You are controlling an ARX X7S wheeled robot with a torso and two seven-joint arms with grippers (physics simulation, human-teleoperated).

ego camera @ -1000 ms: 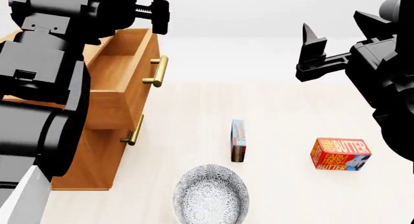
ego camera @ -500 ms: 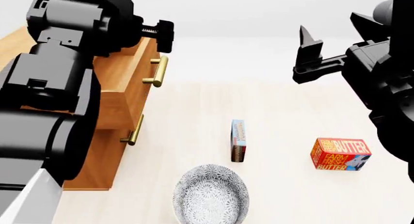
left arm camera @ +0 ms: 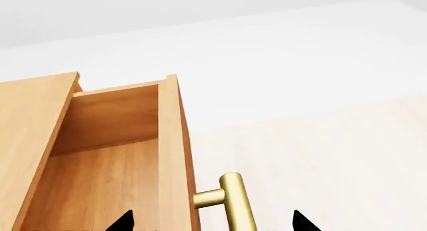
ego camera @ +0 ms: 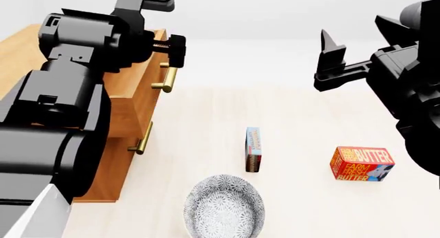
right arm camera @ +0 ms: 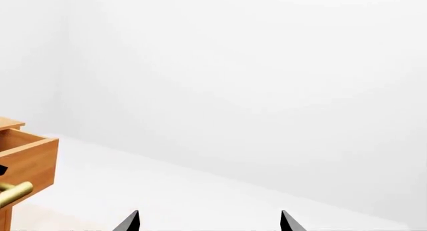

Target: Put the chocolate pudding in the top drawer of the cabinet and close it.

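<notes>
My pale floor (ego camera: pixel 302 119) carries the cabinet (ego camera: pixel 113 166) at left, the chocolate pudding (ego camera: pixel 253 149) standing on edge centrally, a butter box (ego camera: pixel 361 164) right, and a patterned bowl (ego camera: pixel 224 207) nearest me.

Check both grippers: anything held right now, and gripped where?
Nothing held. The left gripper is open above the top drawer by its handle; the right gripper is open in air. The chocolate pudding stands untouched on the floor.

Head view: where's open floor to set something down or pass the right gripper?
Free: the pale strip between the chocolate pudding and butter box, and the wide patch beyond both, below the right gripper. Tighter: the bowl sits just in front of the pudding; the left arm overhangs the cabinet.
</notes>
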